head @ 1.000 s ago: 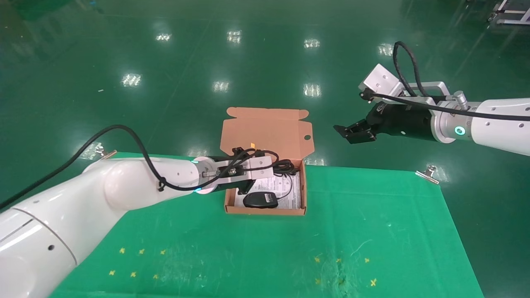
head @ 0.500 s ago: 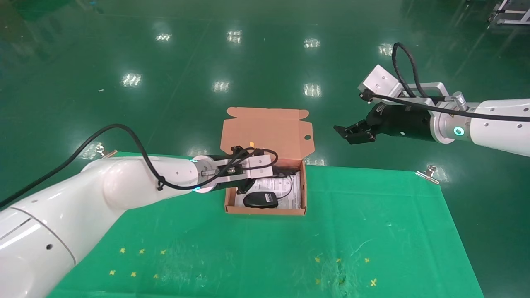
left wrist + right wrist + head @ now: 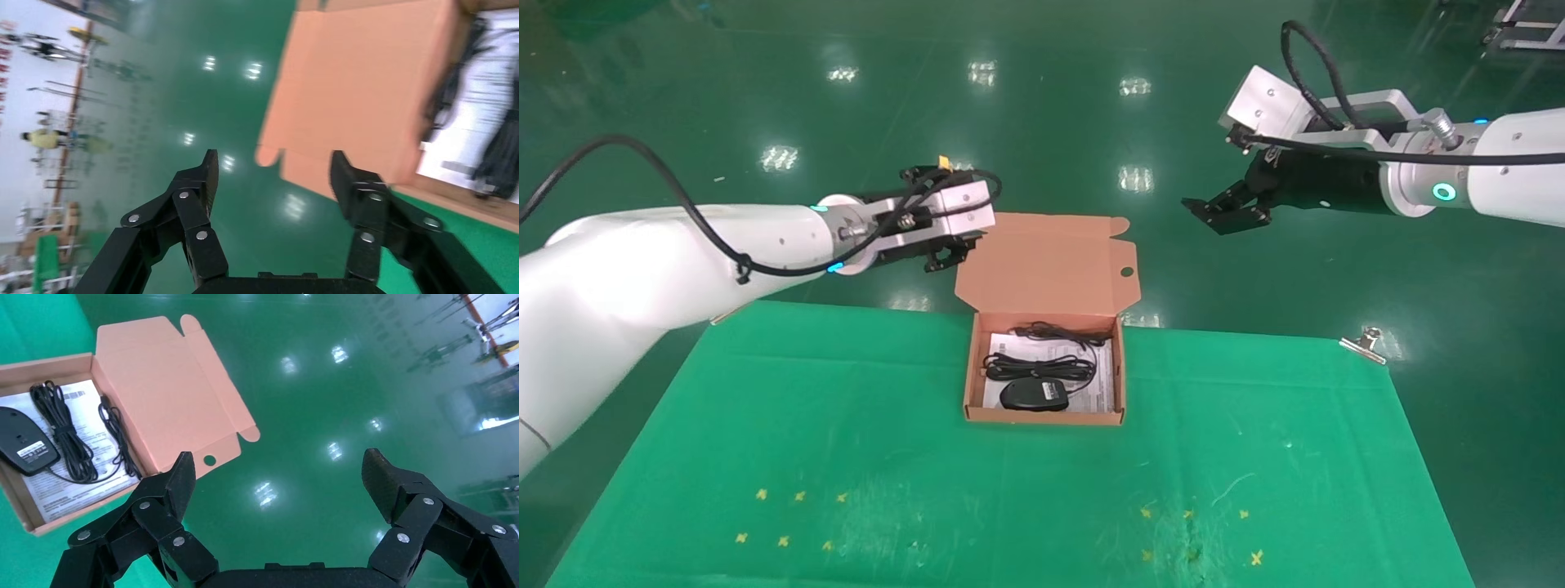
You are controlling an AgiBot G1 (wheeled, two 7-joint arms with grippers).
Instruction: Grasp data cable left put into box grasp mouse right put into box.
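The salmon-orange box (image 3: 1042, 417) stands open at the far middle of the green mat, its lid (image 3: 1047, 263) tilted back. Inside on the white sheet, the black mouse (image 3: 1034, 394) lies near the front wall. The data cable (image 3: 1037, 365) is bundled just behind it. My left gripper (image 3: 945, 255) hangs open and empty in the air, left of the lid and above the floor. My right gripper (image 3: 1227, 216) is open and empty, high and to the right of the box. In the right wrist view the box (image 3: 38, 363), mouse (image 3: 21, 444) and data cable (image 3: 61, 433) show beyond my right gripper (image 3: 278, 458).
The mouse's thin cord (image 3: 1060, 333) coils along the box's back wall. Metal clips (image 3: 1365, 341) hold the mat's far corners. Yellow cross marks (image 3: 789, 516) dot the near mat. In the left wrist view my left gripper (image 3: 275, 162) faces the lid (image 3: 361, 92) and green floor.
My left gripper has lifted out of the box and drawn back to the left, open, leaving the data cable inside. The right gripper has risen slightly.
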